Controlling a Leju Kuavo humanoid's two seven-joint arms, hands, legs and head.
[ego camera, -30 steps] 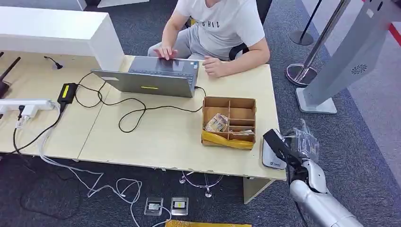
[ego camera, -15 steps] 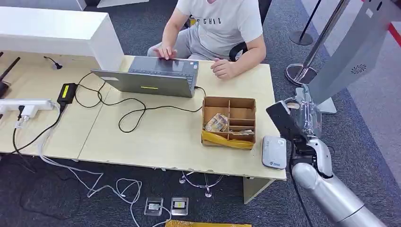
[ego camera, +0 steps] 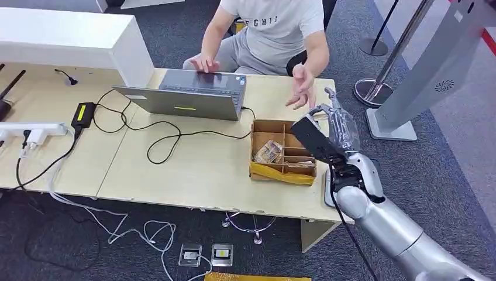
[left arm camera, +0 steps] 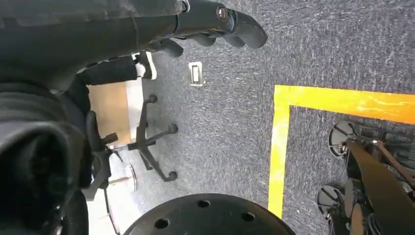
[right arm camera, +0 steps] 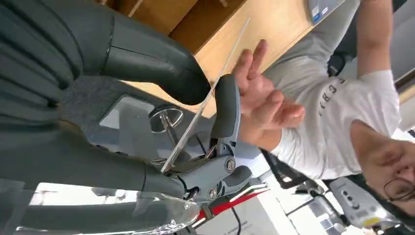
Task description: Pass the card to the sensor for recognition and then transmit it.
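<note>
My right hand [ego camera: 327, 137] hovers above the right edge of the cardboard box, raised over the table. It pinches a thin card [right arm camera: 232, 49], seen edge-on, between the thick thumb [right arm camera: 156, 68] and a dark finger [right arm camera: 226, 105]. A person's open hand [ego camera: 303, 88] is lifted just beyond my hand, palm toward the card [right arm camera: 264, 98]. The flat white card sensor [ego camera: 328, 188] lies at the table's front right corner, partly hidden behind my forearm. My left hand [left arm camera: 220, 19] hangs over the carpet, its fingers loose and holding nothing.
A partitioned cardboard box [ego camera: 285, 149] with a yellow pouch and small items sits under my right hand. An open laptop [ego camera: 193, 93] stands before the seated person, with black cables and a power strip [ego camera: 32, 130] to the left. A grey kiosk stand [ego camera: 433, 70] and stanchion posts stand beyond the table's right end.
My right hand has lifted off the sensor at the table corner and swung left and away toward the person. The person's hand has risen from the table toward it.
</note>
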